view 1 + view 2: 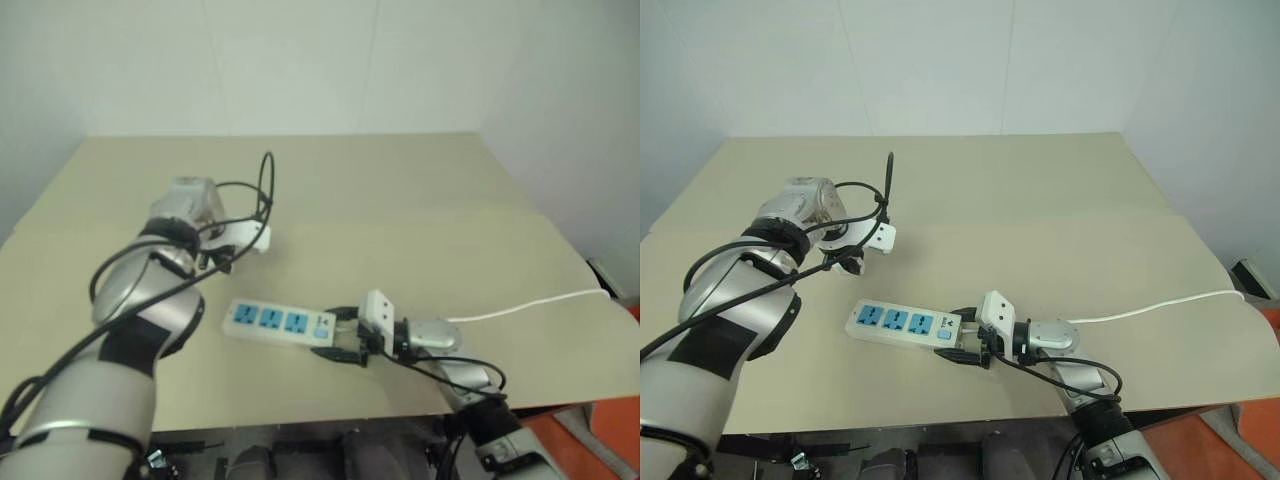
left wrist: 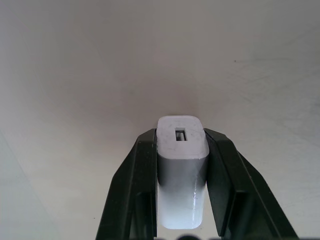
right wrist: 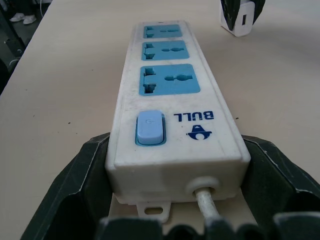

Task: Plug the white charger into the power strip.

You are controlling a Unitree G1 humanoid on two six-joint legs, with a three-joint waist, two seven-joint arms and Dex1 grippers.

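Black fingers of the left gripper are clenched on the white charger, one finger flat against each side of its body, and its port end looks out sideways from the gripper, toward the wrist camera's side. From the head views the left gripper hangs over the table with the charger's white body showing at its tip, up and to the robot's left of the power strip, near it but clearly apart. That strip lies flat, its long axis running roughly left to right across the robot's front, three blue socket faces up. Its switch and cord end sits between the fingers of the right gripper, which stands wide around that end of the strip; whether the pads actually press the sides cannot be told. A thin white cord trails away toward the robot's right. In the right wrist view the sockets run away from the switch in a row, and the held charger appears beyond and just to one side of the farthest socket. That farthest socket is therefore probably the closest target, so the coming move looks like a short carry by the left arm toward the strip and down, with the prongs, hidden here, squared to the slots
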